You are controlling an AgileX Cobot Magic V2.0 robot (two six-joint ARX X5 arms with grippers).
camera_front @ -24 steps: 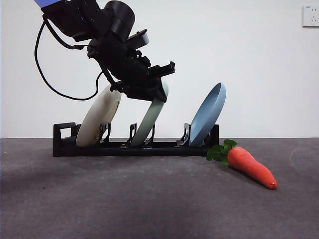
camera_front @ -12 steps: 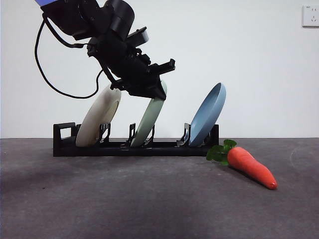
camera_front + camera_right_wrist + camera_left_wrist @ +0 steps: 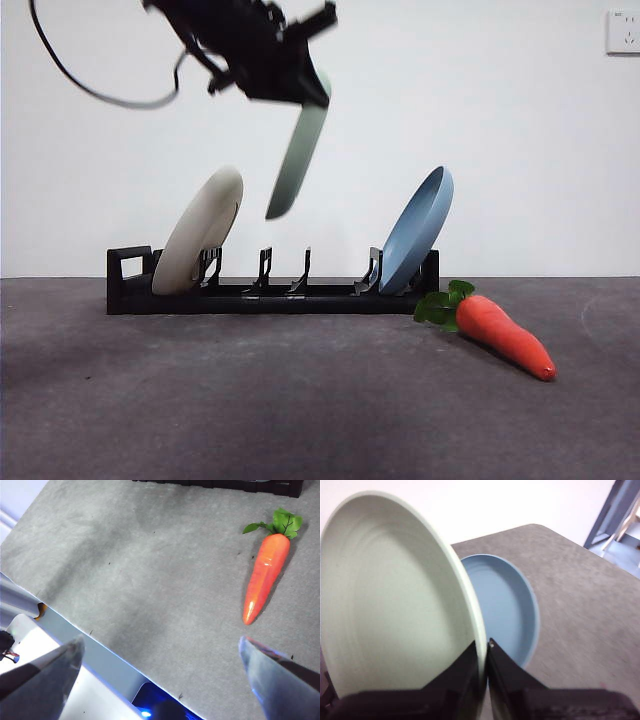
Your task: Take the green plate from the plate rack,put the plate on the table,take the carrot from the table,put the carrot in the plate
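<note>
The green plate [image 3: 298, 150] was a pale sage colour, matte, round and shallow with a raised rim, and it hung edge-on in mid-air above the middle of the plate rack [image 3: 270, 290], tilted, clear of the prongs. The left gripper [image 3: 300, 92] had its jaws clamped on the plate's upper rim, up near the top of the front view. Half a second earlier that plate was still sitting in its middle slot with the gripper already on it, so it got lifted straight out; that slot was now bare. The cream-white plate [image 3: 200, 242] and the blue plate [image 3: 418, 228] hadn't budged, each leaning in its own slot. The carrot [image 3: 500, 333] lay on the bench [image 3: 300, 400] just off the rack's end by the blue plate, same spot as before. The left wrist view showed the plate's inner face [image 3: 395, 600] with the jaws pinching its rim, and the blue plate [image 3: 505, 615] behind it. The right wrist view had the right gripper [image 3: 160, 667] with jaws spread wide over the bench, holding nothing, the carrot [image 3: 265, 582] well apart from it.
</note>
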